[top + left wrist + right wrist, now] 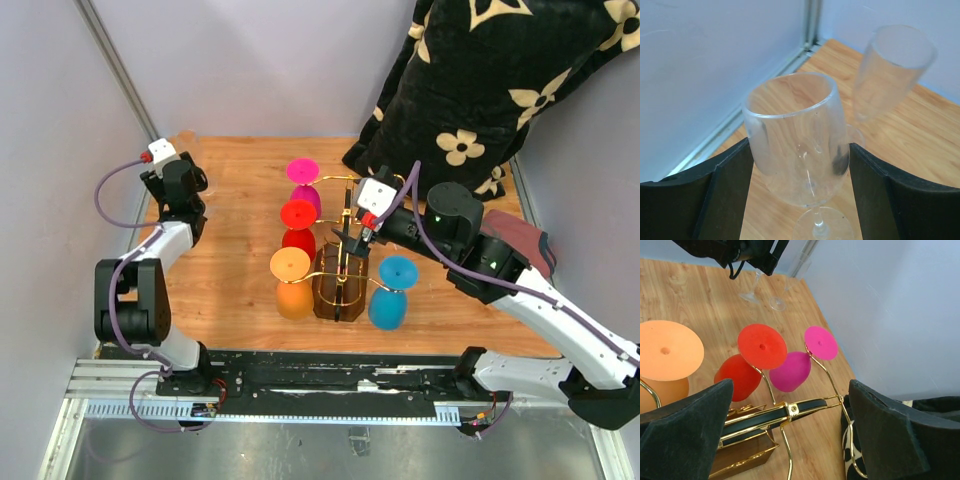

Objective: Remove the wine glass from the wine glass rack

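Nearest the arm bases, orange glass (292, 285) and blue glass (392, 295) hang bowl-down on the wine glass rack (340, 270), mid-worktop (240, 270). Right end effector (790, 390) hovers over the rack's centre, fingers wide apart, empty: judged a retreat step. Red glass (298, 225) and magenta glass (305, 185) hang beyond. Next move calls for setting down the glass in the left end effector, then opening to release it. Far left corner: left end effector (800, 147) appears clamped on an upright clear wine glass (790, 115).

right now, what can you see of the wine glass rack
The wine glass rack is curly gold wire on a dark brown base, upright on the table. An orange glass, red glass and pink glass hang upside down on its left, a blue glass on its right. The open right gripper hovers over it.
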You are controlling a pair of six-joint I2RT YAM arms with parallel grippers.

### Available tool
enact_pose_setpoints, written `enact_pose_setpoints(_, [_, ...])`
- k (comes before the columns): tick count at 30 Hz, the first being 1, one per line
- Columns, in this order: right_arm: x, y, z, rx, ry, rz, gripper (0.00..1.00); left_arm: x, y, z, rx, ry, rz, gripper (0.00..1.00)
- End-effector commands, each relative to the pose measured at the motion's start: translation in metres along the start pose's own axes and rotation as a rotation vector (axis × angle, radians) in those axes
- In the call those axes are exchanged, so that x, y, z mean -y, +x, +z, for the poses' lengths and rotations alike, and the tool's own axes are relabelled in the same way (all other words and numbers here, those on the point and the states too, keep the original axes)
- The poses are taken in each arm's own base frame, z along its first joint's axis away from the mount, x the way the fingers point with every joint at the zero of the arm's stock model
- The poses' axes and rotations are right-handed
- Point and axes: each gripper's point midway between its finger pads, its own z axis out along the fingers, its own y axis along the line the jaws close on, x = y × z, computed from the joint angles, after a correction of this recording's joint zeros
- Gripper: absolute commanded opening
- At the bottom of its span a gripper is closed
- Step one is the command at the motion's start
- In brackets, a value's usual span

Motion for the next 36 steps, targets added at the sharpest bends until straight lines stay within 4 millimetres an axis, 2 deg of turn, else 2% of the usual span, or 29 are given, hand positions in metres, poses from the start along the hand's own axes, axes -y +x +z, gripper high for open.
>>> enact_pose_setpoints(1, [0.009,-0.01,-0.007,0.062,0.023,0.042,0.98,-0.033,-0.013,0.009,0.118,-0.204,-0.007,0.45])
enact_pose_setpoints(3, [0.011,-0.008,-0.007,0.062,0.028,0.05,0.98,-0.04,-0.001,0.012,0.109,-0.243,0.008,0.45])
enact_pose_setpoints(7, [0.017,0.0,-0.007,0.055,0.049,0.08,0.98,-0.051,0.01,0.017,0.113,-0.328,0.025,0.45])
enact_pose_setpoints(12, [0.024,0.014,-0.011,0.022,0.038,0.198,0.99,-0.058,0.007,0.022,0.163,-0.409,0.053,0.45])
enact_pose_setpoints(16, [0.028,0.019,-0.019,0.012,0.058,0.204,0.99,-0.058,0.011,0.028,0.182,-0.438,0.075,0.46])
enact_pose_setpoints(19, [0.03,0.019,-0.024,0.016,0.075,0.193,0.99,-0.06,0.013,0.031,0.209,-0.473,0.103,0.52])
enact_pose_setpoints(23, [0.033,0.022,-0.023,0.011,0.09,0.192,0.99,-0.063,0.016,0.026,0.266,-0.52,0.13,0.64])
enact_pose_setpoints(29, [0.035,0.028,-0.017,0.005,0.088,0.207,0.99,-0.049,0.027,0.028,0.288,-0.475,0.128,0.66])
enact_pose_setpoints(33, [0.036,0.03,-0.019,0.009,0.094,0.21,0.99,-0.047,0.022,0.023,0.337,-0.463,0.099,0.64])
enact_pose_setpoints(36, [0.038,0.03,-0.019,0.012,0.097,0.213,0.99,-0.047,0.021,0.02,0.36,-0.461,0.084,0.76])
